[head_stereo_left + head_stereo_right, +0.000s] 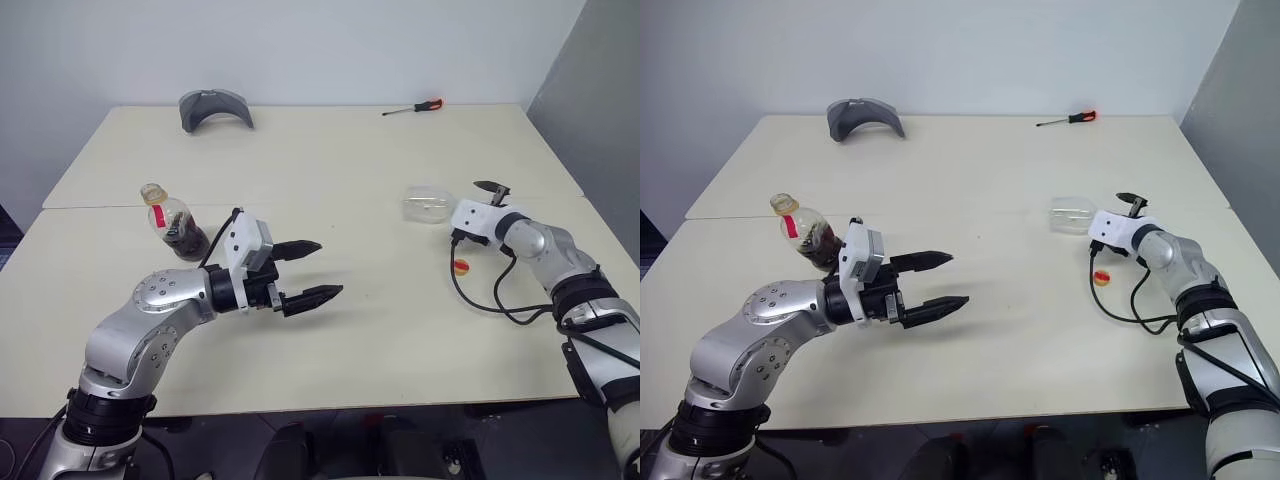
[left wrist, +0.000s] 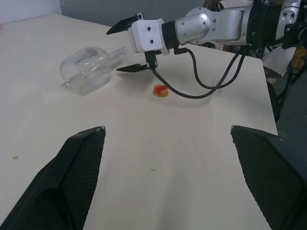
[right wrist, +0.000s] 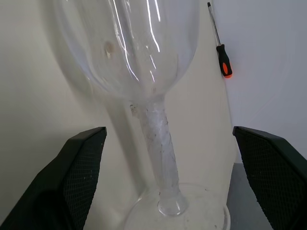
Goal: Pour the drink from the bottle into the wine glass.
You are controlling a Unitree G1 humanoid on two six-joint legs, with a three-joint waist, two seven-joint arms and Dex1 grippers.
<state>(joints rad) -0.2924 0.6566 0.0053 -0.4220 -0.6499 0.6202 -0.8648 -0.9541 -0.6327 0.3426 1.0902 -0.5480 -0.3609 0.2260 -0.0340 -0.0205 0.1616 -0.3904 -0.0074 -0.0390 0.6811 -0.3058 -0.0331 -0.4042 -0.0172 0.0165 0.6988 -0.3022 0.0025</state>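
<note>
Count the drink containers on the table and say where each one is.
2. The bottle stands upright beside the left gripper. The wine glass lies on its side in front of the open right gripper. None seems hidden.

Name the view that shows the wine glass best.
The right wrist view: the wine glass shows bowl, stem and foot close up between open fingers. The eye views show it small, lying on its side; the left wrist view shows its bowl beside the right gripper.

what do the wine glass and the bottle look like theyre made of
Wine glass: clear, colourless, smooth and glossy with bright streak reflections, likely glass, possibly hard plastic. Bottle: thin clear plastic by the look, the dark drink showing through, with a red label strip at the neck.
</note>
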